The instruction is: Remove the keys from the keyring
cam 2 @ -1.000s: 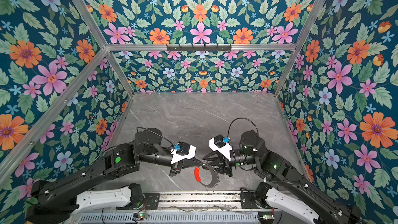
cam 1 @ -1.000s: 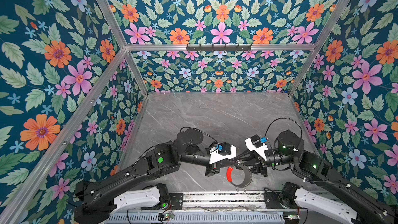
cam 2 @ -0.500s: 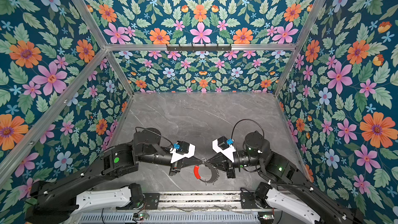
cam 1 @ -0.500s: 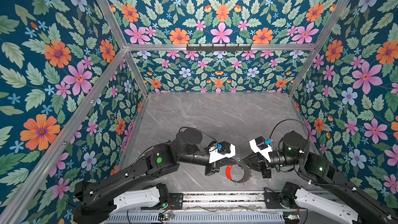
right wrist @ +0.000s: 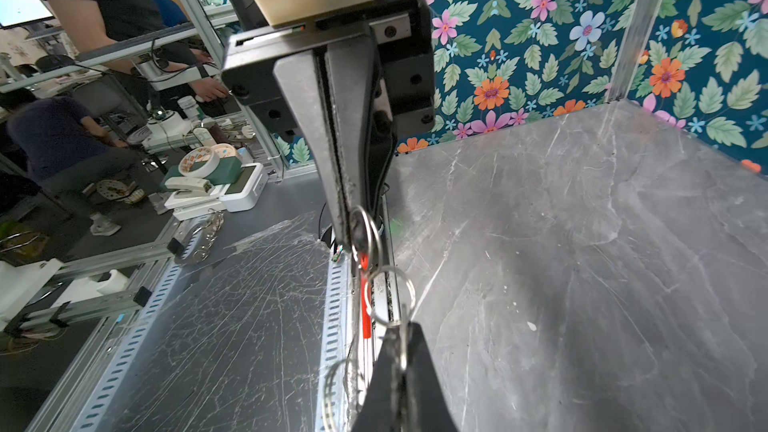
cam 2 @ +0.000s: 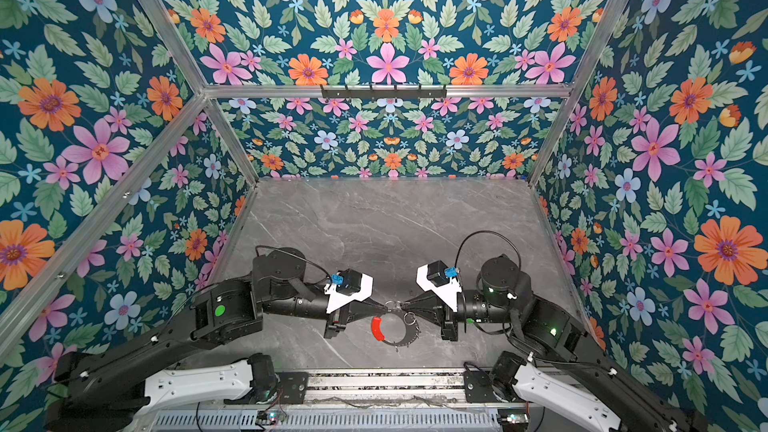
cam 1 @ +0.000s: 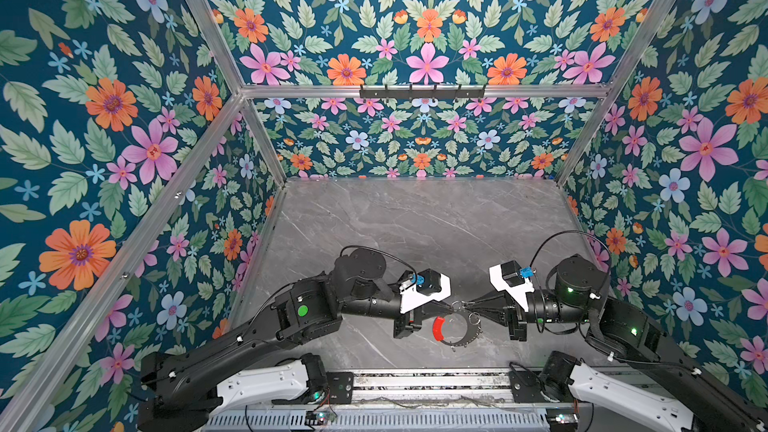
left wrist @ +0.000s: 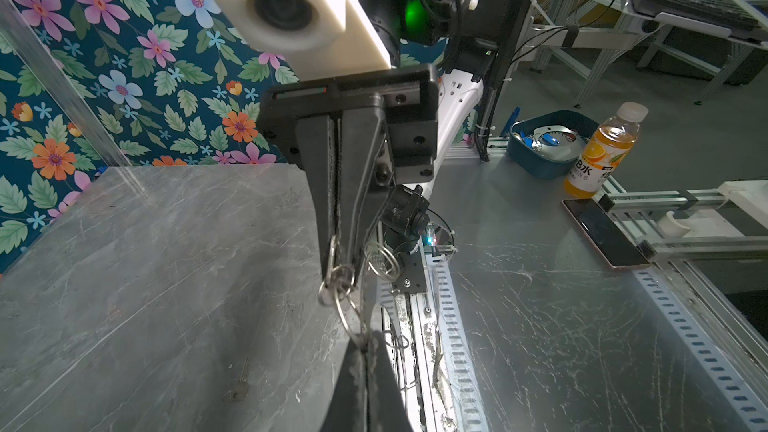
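While left tool (cam 1: 452, 308) and right tool (cam 1: 466, 308) clamped on split rings (left wrist: 336, 282), marble tabletop (cam 1: 415, 222) amid floral walls (cam 1: 415, 143).

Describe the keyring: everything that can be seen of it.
The keyring is a thin grey metal hoop with a red sleeve over the arc nearest the left arm and small loops along its rim. It hangs, apparently clear of the table, below the meeting tips of both tools. The left tool, shut, seems to pinch its top wire; the right tool is shut on one of the silvery split rings hooked there.
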You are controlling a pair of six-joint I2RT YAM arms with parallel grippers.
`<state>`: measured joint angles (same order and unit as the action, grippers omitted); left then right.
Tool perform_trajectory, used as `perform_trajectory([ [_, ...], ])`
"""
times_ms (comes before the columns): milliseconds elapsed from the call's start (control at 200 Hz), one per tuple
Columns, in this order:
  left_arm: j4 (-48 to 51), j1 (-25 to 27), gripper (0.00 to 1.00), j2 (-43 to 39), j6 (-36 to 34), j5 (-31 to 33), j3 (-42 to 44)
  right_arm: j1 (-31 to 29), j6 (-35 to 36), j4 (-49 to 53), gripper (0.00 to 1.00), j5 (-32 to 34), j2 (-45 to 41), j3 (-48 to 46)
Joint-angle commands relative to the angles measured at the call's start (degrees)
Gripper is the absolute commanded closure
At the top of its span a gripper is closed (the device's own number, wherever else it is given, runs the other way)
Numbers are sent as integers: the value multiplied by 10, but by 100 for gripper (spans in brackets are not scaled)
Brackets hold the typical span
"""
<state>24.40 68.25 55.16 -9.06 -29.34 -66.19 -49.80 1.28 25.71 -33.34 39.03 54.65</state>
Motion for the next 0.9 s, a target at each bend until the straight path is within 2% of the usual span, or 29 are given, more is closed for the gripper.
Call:
perform_trajectory([
  [0,-2,0,100,0,4,-4,-1,0,4,-3,100,37,-1,8],
  [320,-6,0,100,-1,8,4,6,0,17,1,100,50,19,40],
  [720,-21,0,100,5,14,20,17,-3,34,25,100,35,63,100],
  [895,-13,0,100,10,12,35,12,-29,51,42,100,65,78,119],
])
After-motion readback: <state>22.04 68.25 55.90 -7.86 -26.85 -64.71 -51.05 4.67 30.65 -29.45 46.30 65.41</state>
